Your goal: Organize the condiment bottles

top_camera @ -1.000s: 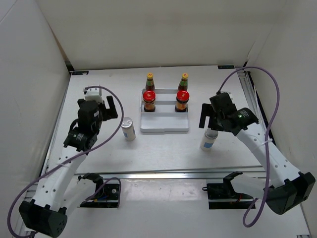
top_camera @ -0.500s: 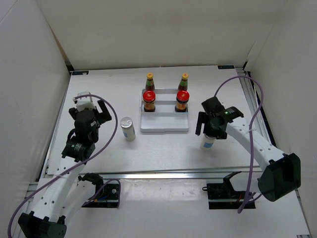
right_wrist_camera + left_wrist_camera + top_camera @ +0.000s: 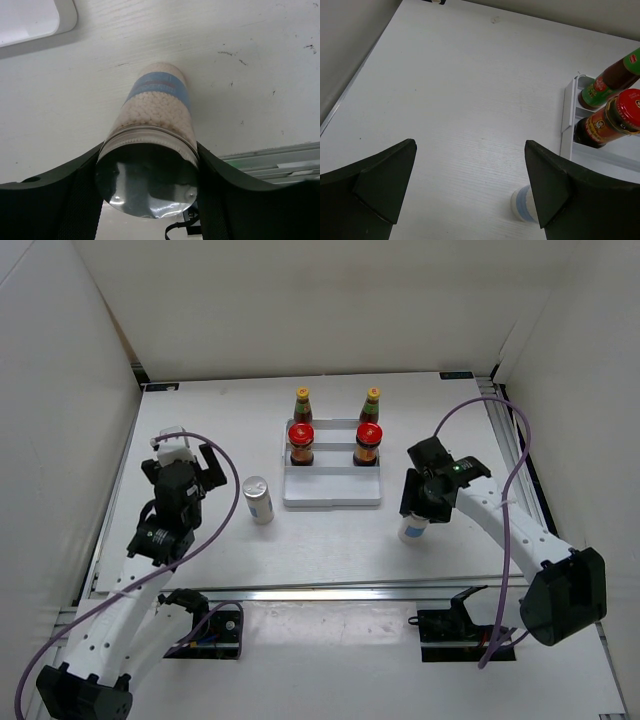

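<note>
Two silver-topped pale shakers stand on the table outside the white stepped tray (image 3: 332,492). My right gripper (image 3: 425,502) is shut on the right shaker (image 3: 412,530), right of the tray. In the right wrist view both fingers press the sides of this shaker (image 3: 155,115) just below its silver lid, at the gripper (image 3: 148,146). The left shaker (image 3: 259,500) stands left of the tray. My left gripper (image 3: 180,460) hangs open to its left, holding nothing (image 3: 470,145); that shaker (image 3: 522,204) peeks out by the right finger. Two yellow-capped sauce bottles (image 3: 303,403) (image 3: 372,402) and two red-lidded jars (image 3: 301,443) (image 3: 368,443) stand on the tray.
White walls close in the table at the back and on both sides. A metal rail (image 3: 330,592) runs along the near edge, with the arm bases in front of it. The tray's front step (image 3: 332,502) carries nothing.
My right gripper came down around the right shaker and closed on it, tilting it a little leftward. My left arm drew back and swung slightly left, still open.
</note>
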Controlling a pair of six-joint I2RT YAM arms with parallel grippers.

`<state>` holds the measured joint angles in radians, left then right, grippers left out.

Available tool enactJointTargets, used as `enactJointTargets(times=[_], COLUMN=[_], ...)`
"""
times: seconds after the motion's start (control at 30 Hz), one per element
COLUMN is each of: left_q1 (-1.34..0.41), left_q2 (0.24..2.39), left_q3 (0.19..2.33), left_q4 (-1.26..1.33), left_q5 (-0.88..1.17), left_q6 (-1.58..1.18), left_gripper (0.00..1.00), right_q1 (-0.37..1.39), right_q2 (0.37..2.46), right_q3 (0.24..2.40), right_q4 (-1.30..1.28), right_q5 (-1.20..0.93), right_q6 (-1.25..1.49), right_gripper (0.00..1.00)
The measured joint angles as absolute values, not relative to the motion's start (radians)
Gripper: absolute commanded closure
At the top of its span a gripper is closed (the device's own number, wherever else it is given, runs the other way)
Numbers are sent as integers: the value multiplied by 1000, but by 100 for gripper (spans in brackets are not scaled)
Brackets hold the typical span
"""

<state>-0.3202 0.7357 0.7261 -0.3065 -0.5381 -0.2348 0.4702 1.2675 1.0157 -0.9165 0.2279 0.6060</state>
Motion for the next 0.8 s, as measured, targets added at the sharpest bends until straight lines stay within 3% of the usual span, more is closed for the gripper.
enactJointTargets(times=[0.17, 0.47, 0.8], left_q1=[-331, -331, -331], left_q2=[757, 807, 827], left_q3=[726, 726, 726], left_q4=[-307, -307, -307], left_q5=[-541, -551, -570], left_q6=[-237, -237, -237], left_gripper=[0, 0, 0], right_q1=[470, 575, 617], right_q2=[1269, 1305, 1512], right_q3=[1075, 1376, 1406], right_q4=[-949, -916, -830], right_q5=[213, 241, 247], right_q6=[587, 520, 474], right_gripper=[100, 100, 100])
